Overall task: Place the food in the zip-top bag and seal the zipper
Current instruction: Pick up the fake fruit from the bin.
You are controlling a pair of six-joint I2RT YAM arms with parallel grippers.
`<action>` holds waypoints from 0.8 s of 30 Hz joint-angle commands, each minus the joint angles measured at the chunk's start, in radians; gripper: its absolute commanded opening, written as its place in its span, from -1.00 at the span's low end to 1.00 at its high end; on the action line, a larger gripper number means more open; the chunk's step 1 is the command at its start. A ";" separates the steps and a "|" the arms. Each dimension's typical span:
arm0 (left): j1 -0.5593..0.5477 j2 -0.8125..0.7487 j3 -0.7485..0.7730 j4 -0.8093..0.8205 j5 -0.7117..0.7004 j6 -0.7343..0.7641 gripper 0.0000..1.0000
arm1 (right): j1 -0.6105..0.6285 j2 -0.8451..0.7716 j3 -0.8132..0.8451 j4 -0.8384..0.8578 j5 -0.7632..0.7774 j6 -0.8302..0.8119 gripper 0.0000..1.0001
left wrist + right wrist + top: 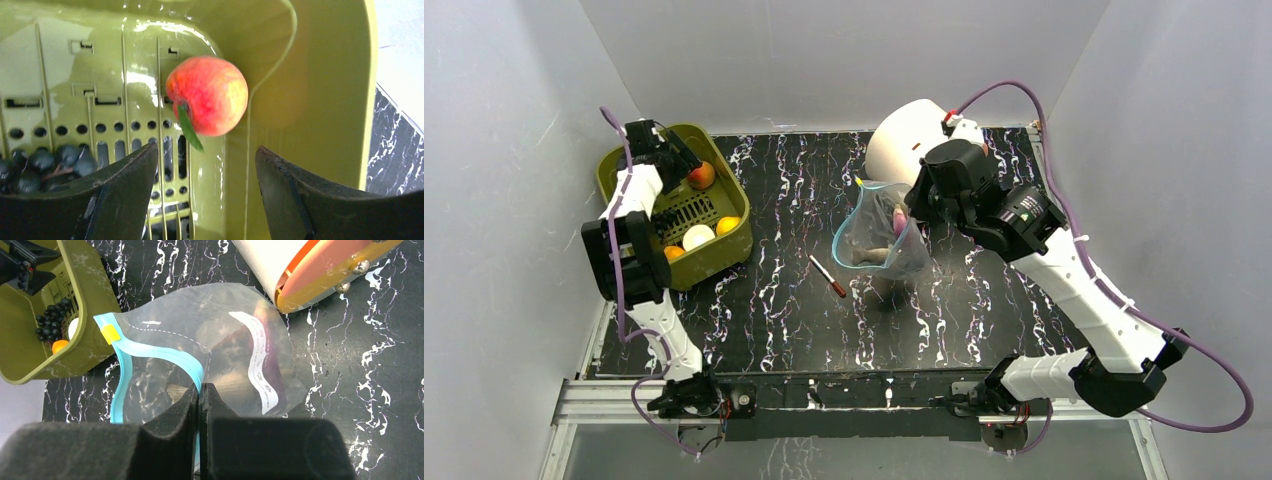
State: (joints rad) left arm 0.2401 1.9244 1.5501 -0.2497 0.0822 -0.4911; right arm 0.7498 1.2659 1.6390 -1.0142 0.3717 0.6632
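The clear zip-top bag (879,235) hangs open mid-table with a grey fish (182,390) and a purple piece (900,217) inside. My right gripper (199,386) is shut on its teal-blue zipper strip (150,352) and holds the mouth open. The red-green peach (207,95) lies in the far corner of the olive basket (734,240). My left gripper (206,155) is open just short of the peach, its jaws on either side. The dark grape cluster (40,167), white ball (698,237) and orange and yellow fruits (727,225) lie in the basket.
A red-tipped pen (827,275) lies on the black marbled table (984,300) left of the bag. A white and orange dome-shaped object (904,140) stands behind the bag. Grey walls close in on both sides.
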 commanded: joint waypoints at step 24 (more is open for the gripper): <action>0.010 0.234 0.198 0.036 0.045 -0.024 0.34 | -0.005 0.075 0.168 -0.031 0.071 -0.010 -1.00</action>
State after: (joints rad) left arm 0.2413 2.1582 1.7088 -0.1970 0.1337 -0.5240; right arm 0.7498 1.3392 1.7599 -1.0824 0.4206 0.6563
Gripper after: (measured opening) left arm 0.672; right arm 0.010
